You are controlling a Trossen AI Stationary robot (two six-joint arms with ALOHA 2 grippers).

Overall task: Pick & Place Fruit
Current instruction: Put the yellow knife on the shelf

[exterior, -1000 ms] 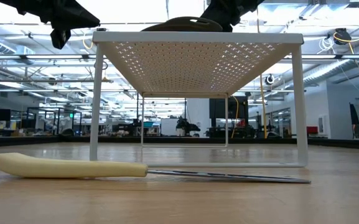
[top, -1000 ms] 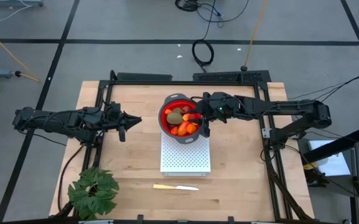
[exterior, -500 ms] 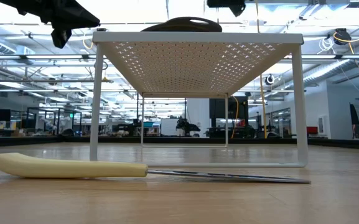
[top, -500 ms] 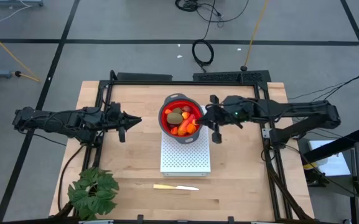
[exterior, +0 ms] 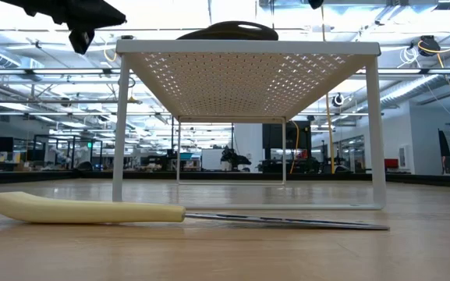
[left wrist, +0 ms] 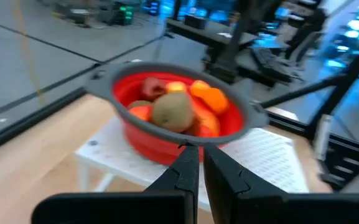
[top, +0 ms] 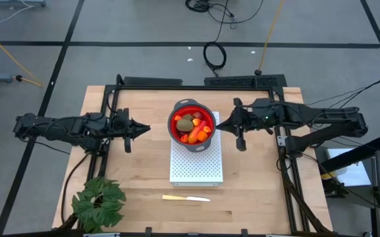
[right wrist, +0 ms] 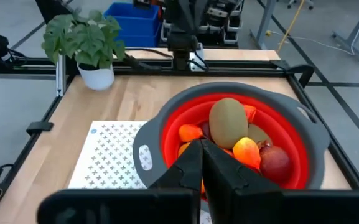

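The fruit (top: 192, 126) lies piled in a red bowl with a grey rim (top: 174, 117), which stands on a white perforated stand (top: 196, 168). The right wrist view shows an olive-brown oval (right wrist: 228, 122), a dark red ball (right wrist: 274, 160) and orange pieces (right wrist: 190, 132) in it. My right gripper (top: 218, 127) hovers shut and empty just right of the bowl, seen also in its wrist view (right wrist: 202, 152). My left gripper (top: 145, 128) waits shut to the left of the bowl, pointing at it (left wrist: 193, 152).
A pale yellow knife (top: 186, 197) lies near the table's front edge, in front of the stand (exterior: 84, 208). A green leafy plant (top: 97, 201) stands at the near left corner. Bare wood lies left and right of the stand.
My right gripper has drawn back from over the bowl toward the table's right edge and risen a little. Its fingers have come together with nothing between them. The fruit stays in the bowl.
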